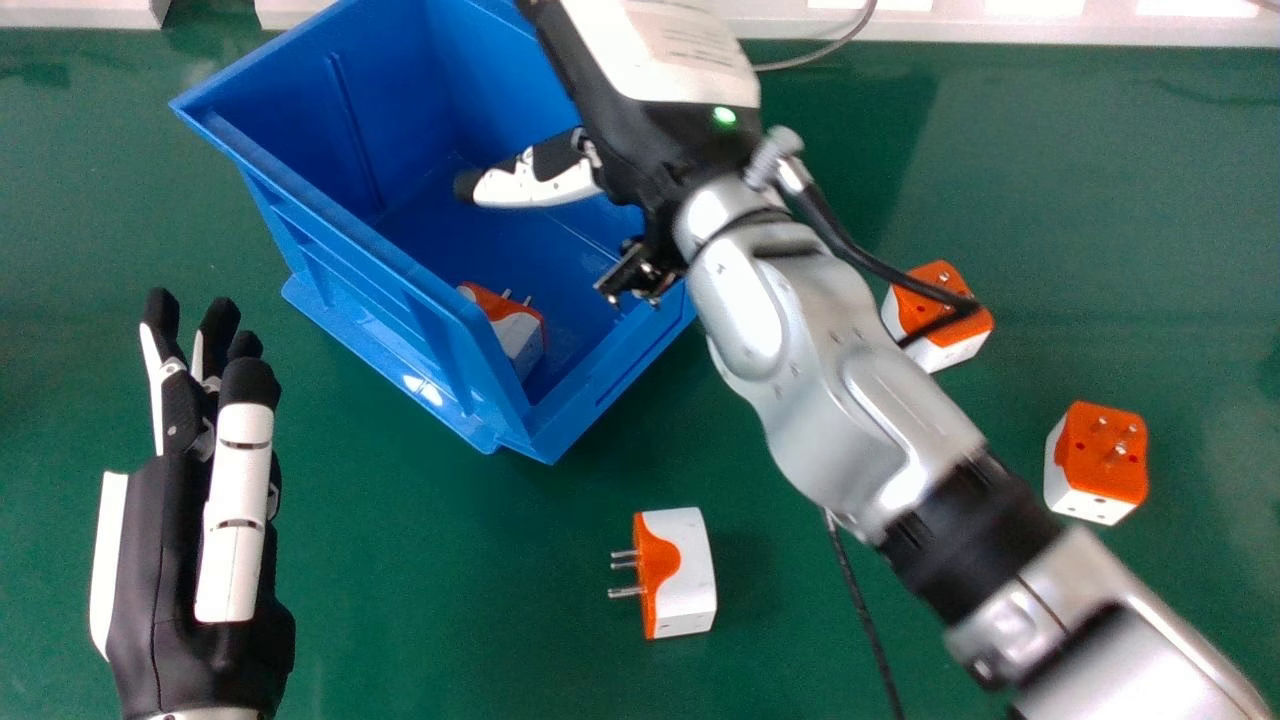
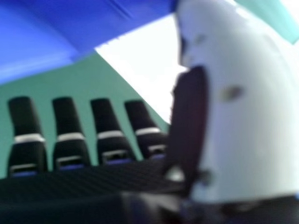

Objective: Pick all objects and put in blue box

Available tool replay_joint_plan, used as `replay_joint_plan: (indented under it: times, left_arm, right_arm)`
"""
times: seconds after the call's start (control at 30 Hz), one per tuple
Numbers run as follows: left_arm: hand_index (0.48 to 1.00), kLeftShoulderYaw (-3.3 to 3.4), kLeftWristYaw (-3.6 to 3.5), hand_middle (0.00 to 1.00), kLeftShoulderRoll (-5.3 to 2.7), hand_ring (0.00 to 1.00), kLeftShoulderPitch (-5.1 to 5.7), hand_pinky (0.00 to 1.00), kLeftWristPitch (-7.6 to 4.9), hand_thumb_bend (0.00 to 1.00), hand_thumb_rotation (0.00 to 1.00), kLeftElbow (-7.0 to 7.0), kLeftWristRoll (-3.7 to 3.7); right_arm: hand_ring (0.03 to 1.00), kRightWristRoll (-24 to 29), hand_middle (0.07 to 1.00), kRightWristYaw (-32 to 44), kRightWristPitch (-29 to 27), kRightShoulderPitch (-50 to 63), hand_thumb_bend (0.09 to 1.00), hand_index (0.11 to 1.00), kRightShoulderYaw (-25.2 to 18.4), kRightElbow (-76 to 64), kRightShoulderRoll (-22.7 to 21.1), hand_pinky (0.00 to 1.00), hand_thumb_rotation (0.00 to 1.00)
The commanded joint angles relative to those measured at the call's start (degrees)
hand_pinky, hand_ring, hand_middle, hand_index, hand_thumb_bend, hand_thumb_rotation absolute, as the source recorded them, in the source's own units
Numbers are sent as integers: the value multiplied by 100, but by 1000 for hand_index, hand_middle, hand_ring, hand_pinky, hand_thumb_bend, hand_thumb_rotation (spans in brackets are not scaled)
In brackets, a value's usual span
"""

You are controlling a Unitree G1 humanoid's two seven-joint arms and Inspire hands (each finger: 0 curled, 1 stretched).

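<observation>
The right hand, bearing a label, is open over the blue box, left hand open.

Smooth, glossy plastic forms the blue box, smooth plastic the adapter with shiny metal pins, and the silver forearm gleams like polished metal.
</observation>
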Motion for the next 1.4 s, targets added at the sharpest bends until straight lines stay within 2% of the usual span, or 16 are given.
replay_joint_plan:
  times: [0.0,0.13,0.23,0.33,0.43,0.6,0.67,0.77,0.9,1.17,1.33,1.37]
  left_arm:
    - [989,6,26,994,-8,1000,-15,1000,-131,534,760,-21,34]
    - [990,26,24,995,5,1000,-54,1000,-116,516,746,-7,17]
    - [994,48,7,1000,30,1000,-91,1000,-117,487,754,21,5]
    - [994,64,39,999,17,1000,-114,1000,-118,470,754,35,14]
    - [995,74,25,1000,18,1000,-151,1000,-100,458,734,53,-48]
    - [999,92,19,1000,35,1000,-188,1000,-133,451,741,92,-41]
    - [998,110,28,999,42,1000,-207,1000,-139,434,740,107,-29]
    - [997,132,52,998,59,1000,-224,1000,-148,411,743,120,32]
    - [1000,133,23,1000,77,1000,-246,1000,-113,404,743,103,-37]
    - [988,114,28,996,78,1000,-273,1000,-70,416,723,59,-67]
    - [995,117,35,1000,110,1000,-276,1000,-71,438,746,37,1]
    - [996,117,33,1000,115,1000,-274,1000,-66,446,753,34,-2]
  right_arm:
    - [761,-143,807,50,-64,509,417,814,-75,-938,-196,622,344]
    - [735,-191,787,242,-16,1736,398,787,-203,-2381,-543,562,430]
    - [755,-18,803,249,-226,2680,418,804,-376,-3062,-788,595,520]
    - [777,42,822,105,-612,3561,429,819,-551,-3482,-1082,627,566]
    - [760,47,809,-110,-1091,4375,434,800,-691,-3695,-1342,596,569]
    - [788,107,826,-177,-1711,5412,419,820,-784,-3695,-1666,640,589]
    - [780,49,819,-326,-1972,5592,435,812,-788,-3499,-1712,642,545]
    - [763,-89,805,-432,-2220,5710,453,793,-781,-3246,-1770,639,511]
    - [769,-115,805,-399,-2541,5684,463,784,-783,-2904,-1892,643,496]
    - [771,-285,806,-273,-2743,5374,482,790,-732,-2349,-1888,645,583]
    - [772,-509,801,-327,-2780,4985,481,783,-641,-1939,-1838,636,632]
    - [771,-545,801,-331,-2769,4912,476,785,-625,-1867,-1826,639,642]
